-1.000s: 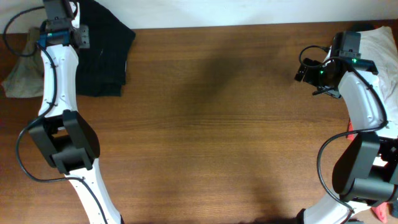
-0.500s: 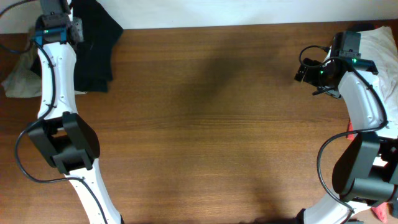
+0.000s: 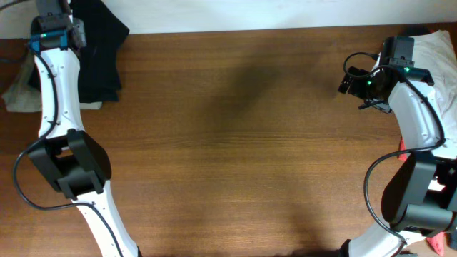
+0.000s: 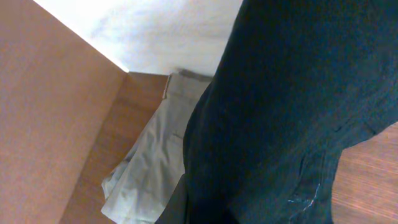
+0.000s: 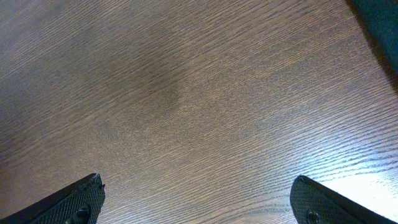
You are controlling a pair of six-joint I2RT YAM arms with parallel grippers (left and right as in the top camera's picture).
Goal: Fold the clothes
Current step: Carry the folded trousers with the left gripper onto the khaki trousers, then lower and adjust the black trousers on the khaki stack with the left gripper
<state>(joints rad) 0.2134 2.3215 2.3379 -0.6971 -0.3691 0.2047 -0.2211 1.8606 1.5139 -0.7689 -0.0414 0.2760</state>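
The large black garment [image 3: 100, 57] lies bunched at the table's far left corner and covers about the right half of the left wrist view [image 4: 286, 112]. My left gripper [image 3: 56, 13] is at its top edge, shut on the black cloth, and the fabric hides its fingers. A khaki-beige garment [image 3: 14, 93] lies crumpled left of the black one, also in the left wrist view [image 4: 155, 162]. My right gripper [image 3: 348, 80] is open and empty over bare wood [image 5: 199, 186]. A white garment [image 3: 439, 53] lies at the far right edge.
The brown wooden table [image 3: 243, 143] spans the view. A white wall runs along its far edge [image 3: 250, 14]. A dark fabric corner [image 5: 382, 25] shows at the top right of the right wrist view. A bit of red cloth [image 3: 402, 148] peeks out beside the right arm.
My left gripper has moved left and toward the far edge, dragging the black garment with it toward the corner. The right arm has not moved.
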